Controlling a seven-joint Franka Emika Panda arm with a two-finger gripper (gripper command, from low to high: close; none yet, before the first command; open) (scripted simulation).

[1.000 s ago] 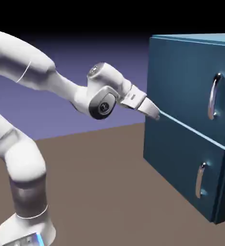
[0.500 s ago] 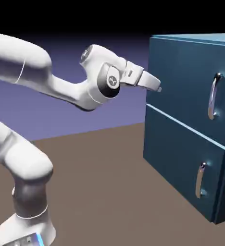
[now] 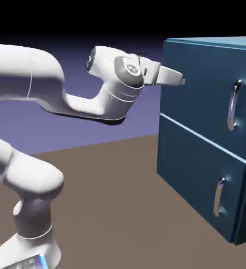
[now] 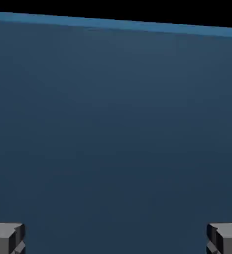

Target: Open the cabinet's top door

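The white Franka arm [image 3: 46,89] is reaching level across the exterior view, and its gripper [image 3: 180,80] is pointing toward three o'clock at the dark teal-blue cabinet [image 3: 198,173]. The tips are lying in front of the upper left part of the top door [image 3: 198,89]; whether they are touching the panel cannot be told from this side. In the hand view the gripper [image 4: 116,238] is showing only its two grey fingertips [image 4: 6,237], one at seven o'clock and one at five o'clock, standing spread wide apart with nothing between them: the jaws are released and gripping nothing.

The cabinet is standing on the brown table [image 3: 109,210] at the three o'clock side of the exterior view. The top door is sitting flush with the cabinet front, above the shorter lower panel [image 3: 198,178]. Its long silver handle [image 3: 234,105] is standing upright toward three o'clock of the gripper, well apart from the fingertips. The lower panel's smaller handle [image 3: 218,197] is hanging at five o'clock.

The hand view is being filled by flat teal-blue panel [image 4: 116,124], with a lighter blue edge running along twelve o'clock.
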